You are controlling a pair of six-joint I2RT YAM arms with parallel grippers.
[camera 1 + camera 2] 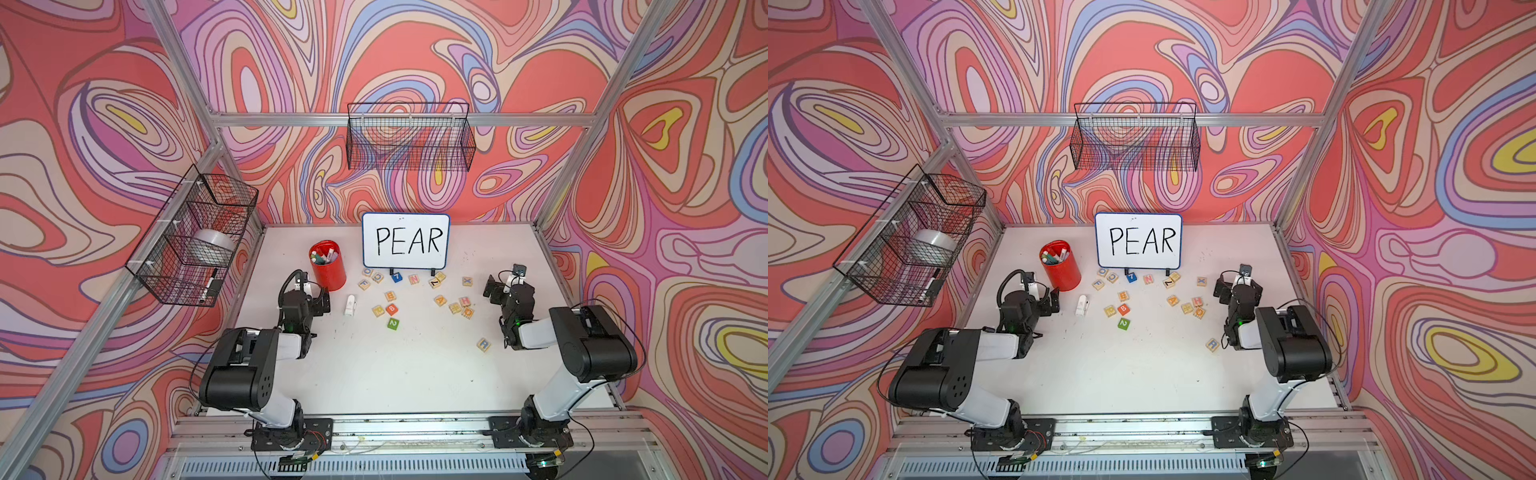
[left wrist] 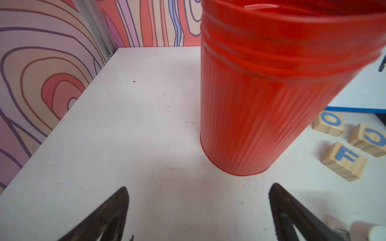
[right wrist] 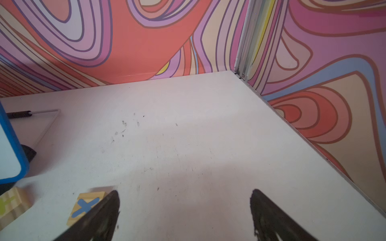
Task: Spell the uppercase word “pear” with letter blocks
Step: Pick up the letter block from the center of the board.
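The letter blocks lie loose in front of the whiteboard, seen in both top views. The yellow-framed P (image 1: 378,310) sits beside an orange number cube, and the E (image 1: 390,296) lies just behind them. Further right is the orange A (image 1: 440,300). The blue R (image 1: 483,344) (image 1: 1212,344) lies alone near the right arm. My left gripper (image 1: 323,300) (image 2: 200,186) is open over bare table beside the red cup. My right gripper (image 1: 492,291) (image 3: 185,191) is open too, holding nothing, with an X block (image 3: 85,205) next to one finger.
A whiteboard (image 1: 405,241) reading PEAR stands at the back. The red cup (image 1: 328,266) (image 2: 271,94) holds markers. Other letter blocks O (image 2: 330,123), C (image 2: 371,138) and F (image 2: 344,159), number cubes (image 1: 393,323) and a small white object (image 1: 350,305) lie about. Wire baskets (image 1: 409,137) hang on the walls.
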